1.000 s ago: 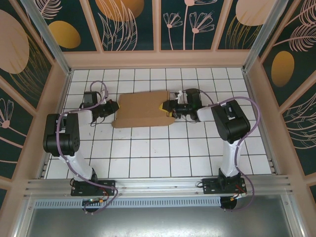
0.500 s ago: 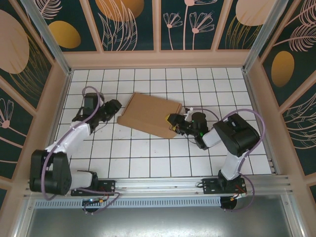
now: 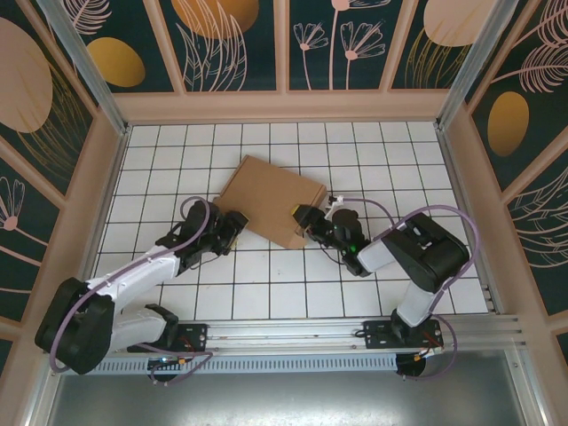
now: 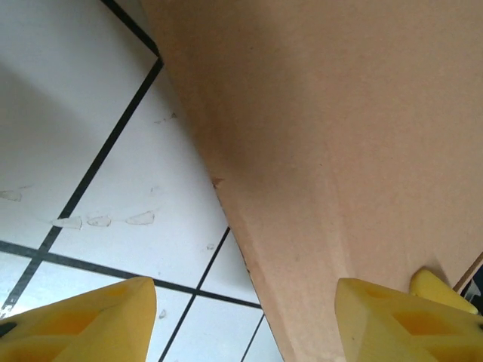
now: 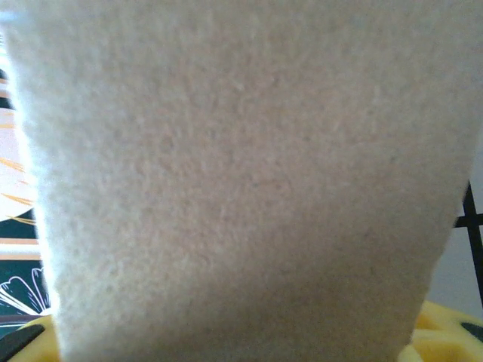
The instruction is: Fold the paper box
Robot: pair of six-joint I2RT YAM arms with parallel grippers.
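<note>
The paper box (image 3: 271,200) is a flat brown cardboard sheet lying skewed on the white tiles, its near corner pointing at the arms. My right gripper (image 3: 302,217) is shut on the sheet's near right corner. In the right wrist view the cardboard (image 5: 241,173) stands close against the lens, and yellow finger pads (image 5: 441,332) peek out at the bottom corners. My left gripper (image 3: 232,222) sits at the sheet's near left edge. It is open in the left wrist view, its yellow fingertips (image 4: 83,324) wide apart, with the cardboard edge (image 4: 249,256) running between them.
The white tiled table (image 3: 266,284) is ringed by a wooden frame (image 3: 284,105) with patterned panels at the back and sides. An aluminium rail (image 3: 284,333) runs along the near edge by the arm bases.
The left gripper let go of the box's left edge, opened and swung toward the near side. The right gripper pulled its corner nearer, turning the sheet askew.
</note>
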